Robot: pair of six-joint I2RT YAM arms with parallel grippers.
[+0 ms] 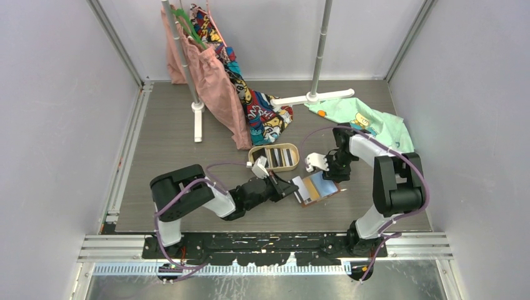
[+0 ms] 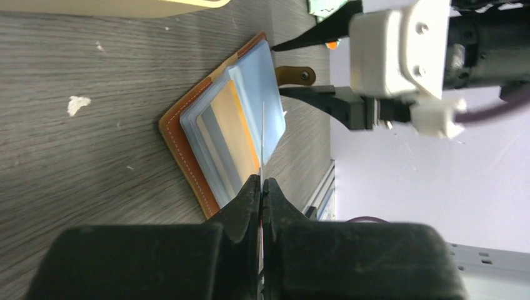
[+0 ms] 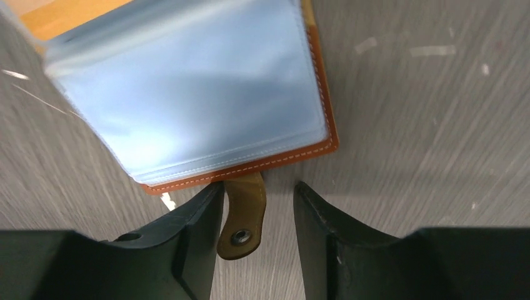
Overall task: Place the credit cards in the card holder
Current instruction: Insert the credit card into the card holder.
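The tan-brown leather card holder point(image 1: 317, 187) lies open on the table, its clear pockets up, a yellow card point(image 2: 232, 134) inside one of them. My left gripper point(image 1: 291, 187) is shut on a thin pale card point(image 2: 262, 140), seen edge-on, with the card's far edge over the holder's pockets point(image 2: 256, 81). My right gripper point(image 1: 332, 171) is open at the holder's far side. Its fingers straddle the snap tab point(image 3: 244, 215), which lies flat on the table between them. The holder's blue-tinted sleeves point(image 3: 187, 94) take up the upper left of the right wrist view.
An oval wooden tray point(image 1: 292, 150) holding several more cards point(image 1: 273, 156) sits just behind the holder. A clothes rack point(image 1: 197, 106) with pink and patterned garments point(image 1: 219, 87) stands at the back. A mint-green garment point(image 1: 369, 122) lies back right.
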